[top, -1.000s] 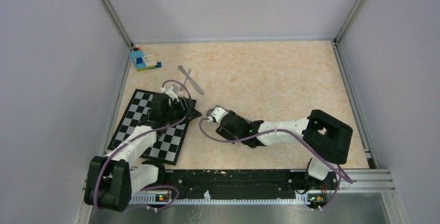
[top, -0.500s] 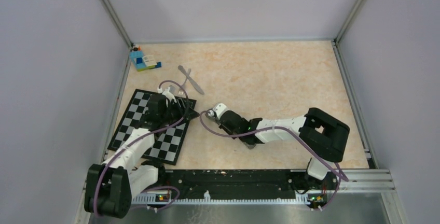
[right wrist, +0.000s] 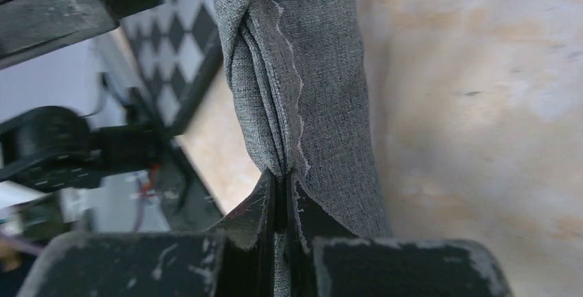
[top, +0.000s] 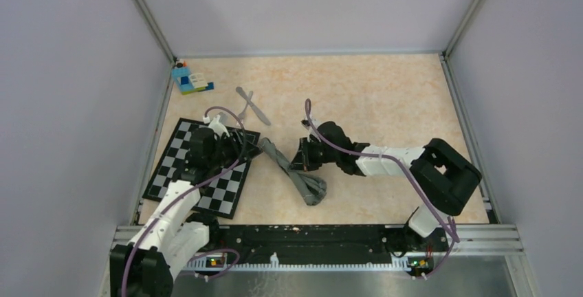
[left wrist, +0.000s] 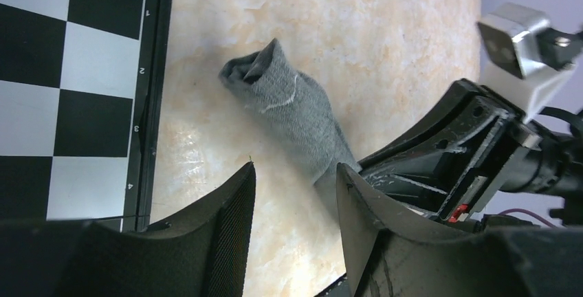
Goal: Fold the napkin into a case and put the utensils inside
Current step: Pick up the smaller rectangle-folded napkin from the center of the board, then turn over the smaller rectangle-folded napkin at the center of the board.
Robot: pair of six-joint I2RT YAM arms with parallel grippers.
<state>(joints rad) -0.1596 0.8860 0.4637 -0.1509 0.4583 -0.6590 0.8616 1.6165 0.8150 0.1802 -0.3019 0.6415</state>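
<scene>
Right wrist view is showing the right gripper [right wrist: 280, 180] clamping the soft, limp napkin [right wrist: 323, 70] mid-bunch; hemmed corners are looking likelier holds. Left gripper [left wrist: 294, 173] is gaping, empty.

I see napkin [top: 287, 168] twisted into ropy grey strip, lying diagonally on table [top: 385, 97], lower end bunched. My right gripper [top: 302, 159] pinched shut on strip near its middle, reaching in from right. My left gripper [top: 246, 147] sits over right edge of checkered mat [top: 220, 190], near strip's upper end. Utensils [top: 251, 104] crossed beyond mat. Toy-brick block [top: 190, 79] in far-left corner.
</scene>
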